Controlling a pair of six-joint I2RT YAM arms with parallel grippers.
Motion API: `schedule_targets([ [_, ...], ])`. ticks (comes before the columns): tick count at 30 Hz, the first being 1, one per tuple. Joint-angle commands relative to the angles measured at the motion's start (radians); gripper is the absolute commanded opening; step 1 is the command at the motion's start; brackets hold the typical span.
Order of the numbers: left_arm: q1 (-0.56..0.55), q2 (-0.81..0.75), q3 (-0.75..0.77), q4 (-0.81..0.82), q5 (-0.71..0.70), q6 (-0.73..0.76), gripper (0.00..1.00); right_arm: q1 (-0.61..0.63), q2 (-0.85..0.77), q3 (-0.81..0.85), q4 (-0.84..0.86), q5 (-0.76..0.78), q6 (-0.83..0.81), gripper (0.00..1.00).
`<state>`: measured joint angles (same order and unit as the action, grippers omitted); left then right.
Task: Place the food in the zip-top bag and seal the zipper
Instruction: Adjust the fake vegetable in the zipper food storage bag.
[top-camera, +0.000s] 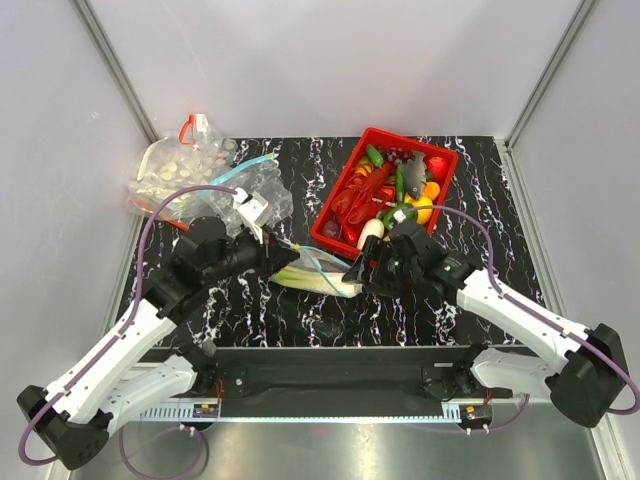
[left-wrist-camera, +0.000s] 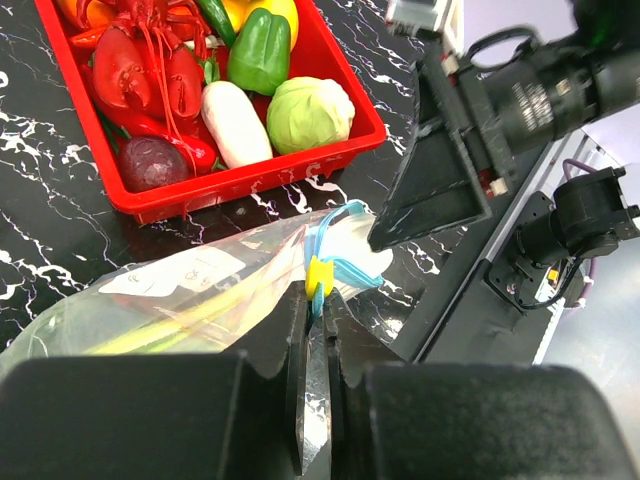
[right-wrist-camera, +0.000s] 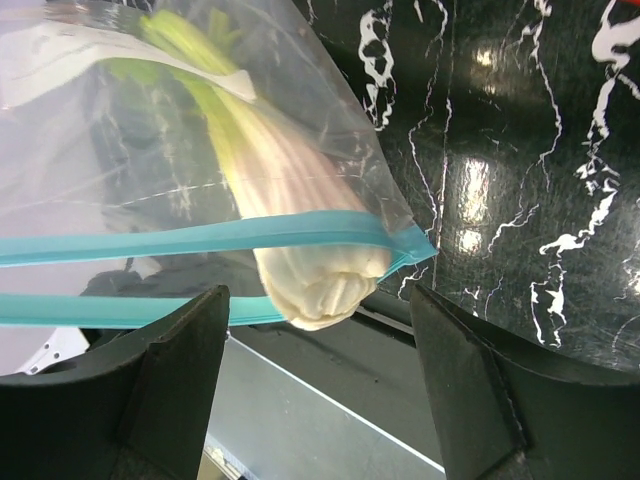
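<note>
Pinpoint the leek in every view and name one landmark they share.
Top external: leek at centre, slightly low.
Left wrist: leek lower left, faint through plastic.
Right wrist: leek at centre, white end lowest.
Shared landmark: teal zipper.

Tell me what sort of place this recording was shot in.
Most likely a lab robot test cell, not a kitchen. Plain grey panel walls on aluminium posts enclose a black marbled tabletop, and the red basket holds toy produce.
</note>
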<state>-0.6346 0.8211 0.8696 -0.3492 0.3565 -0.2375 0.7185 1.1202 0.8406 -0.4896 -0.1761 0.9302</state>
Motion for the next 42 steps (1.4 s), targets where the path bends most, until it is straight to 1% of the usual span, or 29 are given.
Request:
schedule_targets([
  [1, 0.004, -0.002, 0.051, 0.059, 0.029, -0.014, 0.00, 0.027, 0.015, -0.028, 0.103, 0.003, 0.056, 0.79],
  [4, 0.006, -0.004, 0.049, 0.058, 0.029, -0.014, 0.00, 0.053, 0.041, -0.040, 0.149, 0.006, 0.079, 0.79],
  [8, 0.006, -0.004, 0.045, 0.062, 0.039, -0.017, 0.00, 0.061, 0.047, -0.038, 0.181, 0.039, 0.093, 0.75],
  [12, 0.004, -0.005, 0.043, 0.055, 0.038, -0.006, 0.00, 0.062, 0.047, -0.006, 0.154, 0.082, 0.061, 0.70],
  [14, 0.004, -0.008, 0.045, 0.052, 0.038, -0.005, 0.00, 0.062, 0.052, 0.017, 0.120, 0.111, 0.044, 0.69],
  [17, 0.006, -0.008, 0.046, 0.053, 0.039, -0.005, 0.00, 0.062, 0.059, 0.023, 0.117, 0.125, 0.030, 0.69],
  [22, 0.006, -0.010, 0.049, 0.053, 0.048, -0.003, 0.00, 0.062, 0.076, 0.009, 0.166, 0.164, 0.007, 0.70],
  [25, 0.004, -0.013, 0.052, 0.052, 0.052, -0.002, 0.00, 0.064, 0.093, -0.015, 0.224, 0.207, -0.014, 0.69],
  [27, 0.006, -0.013, 0.051, 0.052, 0.056, -0.002, 0.00, 0.067, 0.116, -0.015, 0.230, 0.242, -0.034, 0.69],
  [29, 0.006, -0.013, 0.049, 0.050, 0.061, -0.002, 0.00, 0.068, 0.122, -0.027, 0.261, 0.273, -0.050, 0.67],
  [31, 0.004, -0.014, 0.051, 0.052, 0.058, -0.003, 0.00, 0.068, 0.116, -0.043, 0.302, 0.261, -0.050, 0.64],
  [34, 0.006, -0.013, 0.046, 0.055, 0.059, -0.003, 0.00, 0.068, 0.119, -0.041, 0.336, 0.218, -0.036, 0.59],
  [35, 0.004, -0.013, 0.043, 0.059, 0.059, -0.003, 0.00, 0.068, 0.118, -0.044, 0.345, 0.211, -0.030, 0.51],
  [38, 0.006, -0.013, 0.042, 0.062, 0.065, -0.005, 0.00, 0.068, 0.087, -0.066, 0.393, 0.196, -0.016, 0.42],
  [39, 0.004, -0.014, 0.040, 0.061, 0.068, -0.003, 0.00, 0.068, 0.073, -0.069, 0.401, 0.193, -0.013, 0.38],
  [41, 0.006, -0.020, 0.040, 0.052, 0.064, 0.004, 0.00, 0.068, 0.037, -0.057, 0.398, 0.185, -0.016, 0.32],
  [42, 0.006, -0.022, 0.042, 0.052, 0.064, 0.006, 0.00, 0.068, 0.029, -0.048, 0.376, 0.182, -0.021, 0.28],
])
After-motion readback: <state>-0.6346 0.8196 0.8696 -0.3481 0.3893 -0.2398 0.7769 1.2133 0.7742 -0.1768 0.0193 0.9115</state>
